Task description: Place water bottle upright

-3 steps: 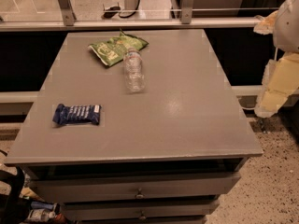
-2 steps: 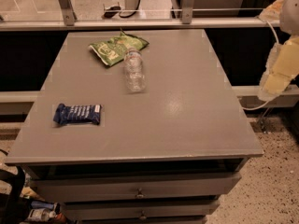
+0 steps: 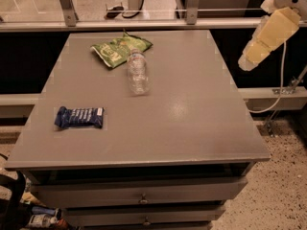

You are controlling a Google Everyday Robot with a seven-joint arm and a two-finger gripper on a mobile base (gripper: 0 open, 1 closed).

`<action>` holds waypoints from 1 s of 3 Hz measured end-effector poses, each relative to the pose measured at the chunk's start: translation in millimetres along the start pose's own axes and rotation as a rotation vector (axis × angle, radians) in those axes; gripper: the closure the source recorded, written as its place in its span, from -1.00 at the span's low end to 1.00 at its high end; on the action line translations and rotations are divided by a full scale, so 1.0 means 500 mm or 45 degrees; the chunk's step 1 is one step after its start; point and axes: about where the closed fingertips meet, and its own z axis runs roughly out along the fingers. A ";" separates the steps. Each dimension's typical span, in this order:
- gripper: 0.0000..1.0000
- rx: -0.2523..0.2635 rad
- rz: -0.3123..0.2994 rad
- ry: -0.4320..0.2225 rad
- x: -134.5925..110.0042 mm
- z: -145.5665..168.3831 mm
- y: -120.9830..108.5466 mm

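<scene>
Camera view, single camera: grey counter (image 3: 192, 119) fills the centre of the frame, with drawers (image 3: 142, 191) below its front edge. The water bottle (image 3: 137, 73) lies on its side in the upper-middle part of the counter, long axis running roughly top to bottom of the frame, white-capped end pointing to the upper edge. That end sits at the edge of a green snack bag (image 3: 117, 49); touching or just overlapping, cannot tell which. A dark blue packet (image 3: 79, 117) lies at the left of the frame, well apart from the bottle. The gripper (image 3: 247, 61) hangs at the upper right of the frame, beyond the counter's right edge and above its surface level, at the end of a pale yellow-covered arm segment, well apart from the bottle. Whether it is open or closed: cannot tell from this view; it holds nothing visible. Judgement on step: approach phase, grasp not yet begun, bottle not yet upright. Next move calls for travel leftward over the counter, descent onto the ribbed body, jaws aligned across the bottle's width and clear of the bag, then lift, rotate cap-up and set down on bare counter. Risk: the round bottle may roll if nudged.
</scene>
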 end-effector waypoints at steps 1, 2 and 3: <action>-1.00 0.014 0.170 0.005 -0.048 0.017 -0.015; -1.00 0.071 0.311 0.003 -0.112 0.028 -0.045; -1.00 0.093 0.410 -0.079 -0.168 0.054 -0.078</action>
